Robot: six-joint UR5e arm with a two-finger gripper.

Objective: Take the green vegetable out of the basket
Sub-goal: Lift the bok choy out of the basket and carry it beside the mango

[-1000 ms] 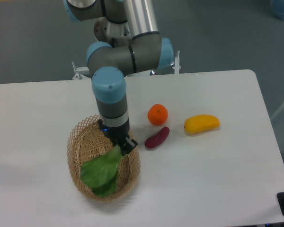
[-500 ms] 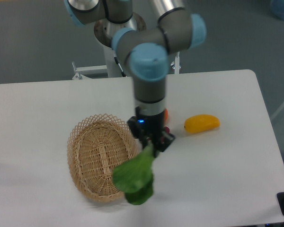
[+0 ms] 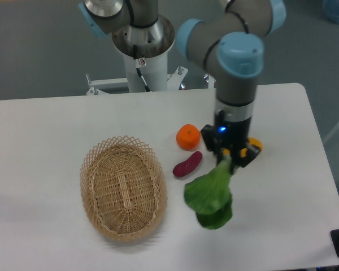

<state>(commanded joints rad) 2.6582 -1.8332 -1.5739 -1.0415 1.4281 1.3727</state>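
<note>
Out at three o'clock of the basket [image 3: 123, 192], the gripper [image 3: 228, 162] pinched the green vegetable [image 3: 210, 193] by its stem, and a firm, unhurried carry looked wise with leaves dangling.

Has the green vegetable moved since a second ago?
Yes. The green vegetable, held by the end effector, moved right, out of the basket.

Soft, even light is falling from overhead, keeping the white table [image 3: 56, 130] bright without glare, and only faint shadows are showing beside the basket [image 3: 123, 193] and under the hanging green vegetable [image 3: 210, 195]. The view is looking slightly soft and grainy throughout, with a small blue light glowing on the gripper [image 3: 230, 160].
</note>
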